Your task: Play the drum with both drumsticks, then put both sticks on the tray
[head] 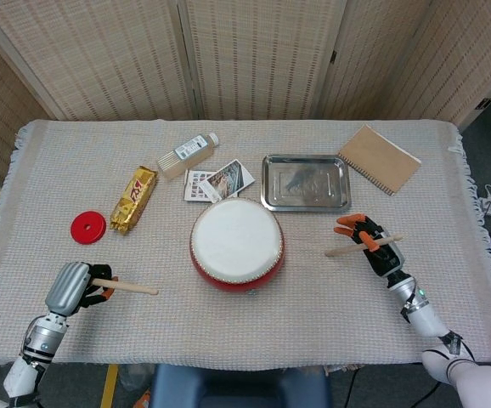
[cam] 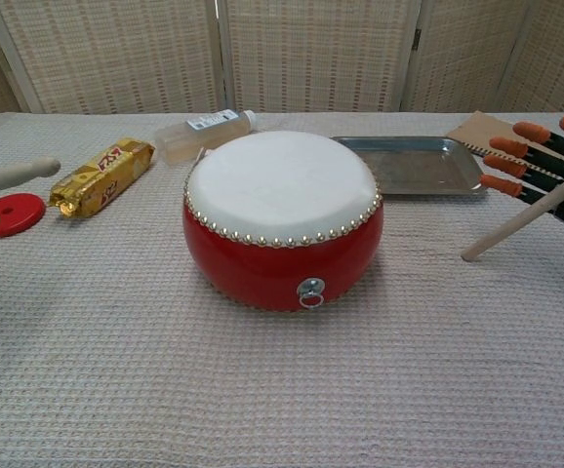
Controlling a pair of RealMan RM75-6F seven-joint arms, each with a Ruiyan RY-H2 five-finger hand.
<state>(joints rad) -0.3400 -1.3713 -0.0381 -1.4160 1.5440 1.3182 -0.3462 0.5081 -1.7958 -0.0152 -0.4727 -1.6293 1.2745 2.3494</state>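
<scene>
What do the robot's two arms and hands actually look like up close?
The left hand has a smooth silver-grey metallic back with orange fingertips peeking out beneath, on a ribbed silver wrist and a white arm. The right hand is black with bright orange fingertips, joined by a grey cuff to a glossy white arm with black joint bands; a small green light shows near its wrist.

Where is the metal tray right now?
In the head view the metal tray lies at the far right-centre of the table, just behind and right of the drum, between the photo cards and the brown notebook. It looks empty.
</scene>
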